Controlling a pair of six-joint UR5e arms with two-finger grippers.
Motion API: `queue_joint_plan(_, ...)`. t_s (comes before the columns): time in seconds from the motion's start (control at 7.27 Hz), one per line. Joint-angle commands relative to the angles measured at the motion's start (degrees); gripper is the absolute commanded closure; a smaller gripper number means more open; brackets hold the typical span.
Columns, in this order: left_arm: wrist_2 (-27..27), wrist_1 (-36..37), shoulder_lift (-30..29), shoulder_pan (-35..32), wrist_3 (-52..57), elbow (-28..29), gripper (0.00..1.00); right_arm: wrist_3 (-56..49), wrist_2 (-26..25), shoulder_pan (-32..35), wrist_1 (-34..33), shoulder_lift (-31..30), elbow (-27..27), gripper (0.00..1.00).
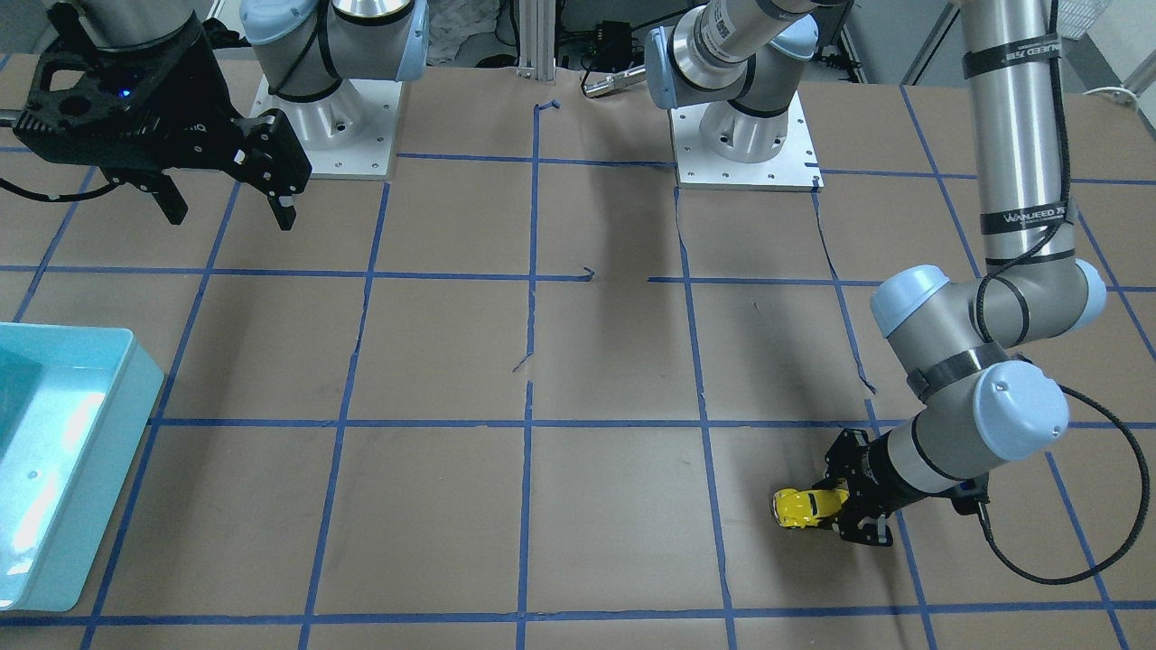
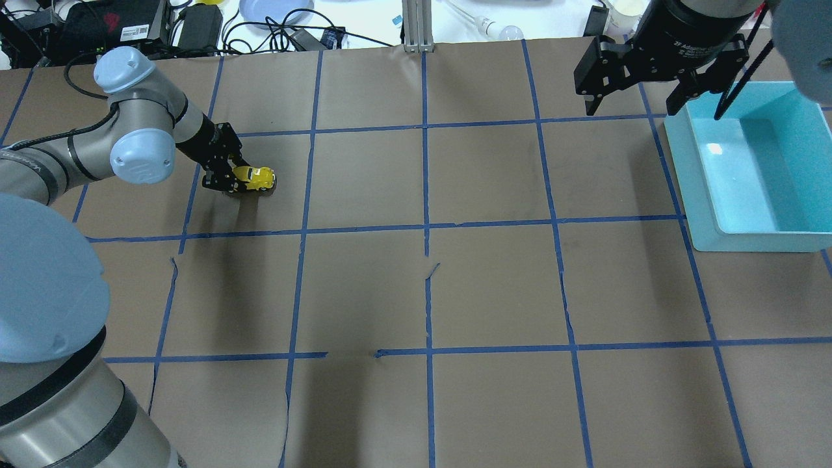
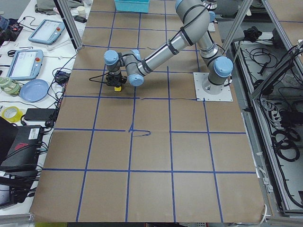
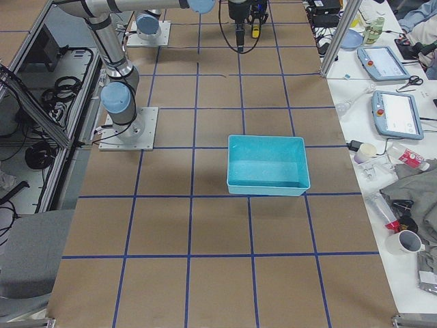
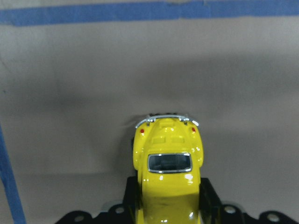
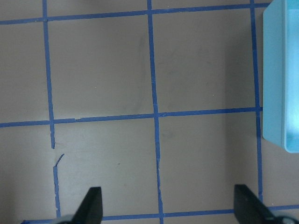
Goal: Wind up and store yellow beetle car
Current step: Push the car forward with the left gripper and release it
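Observation:
The yellow beetle car (image 2: 255, 177) sits low on the brown paper table, at the far left in the overhead view. My left gripper (image 2: 229, 177) is opening around its sides, with the car's end sticking out beyond the fingers. The car also shows in the front view (image 1: 804, 507) and fills the bottom of the left wrist view (image 5: 168, 172), between two black fingers (image 5: 209, 198). My right gripper (image 2: 640, 99) hangs open and empty above the table, next to the teal bin (image 2: 767, 227). Its two fingertips (image 6: 92, 205) stand wide apart in the right wrist view.
The teal bin (image 1: 135, 379) stands at the table's right end, seen at the left edge of the front view. Blue tape lines (image 2: 426, 227) grid the paper. Both arm bases (image 1: 745, 144) sit at the robot's side. Cables and gear lie beyond the far edge (image 2: 195, 26).

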Motion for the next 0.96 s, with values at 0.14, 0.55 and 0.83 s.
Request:
queue_joint_plan(0.14,-0.35,-0.13,2.34,-1.03,0.34,0.1,0.12,0.0,0.0,-0.05,-0.02,-0.01,0.09,0.0)
queue_joint_plan(0.55,0.0,-4.4,8.48,-3.85,8.53,1.58,0.05,0.0,0.0,-0.05,-0.02,-0.01,0.35,0.0)
queue_joint_plan(0.83,6.2,-17.03,12.71,-4.11,27.94,7.19,0.03,0.0,0.0,-0.05,-0.02,-0.01,0.35,0.0)
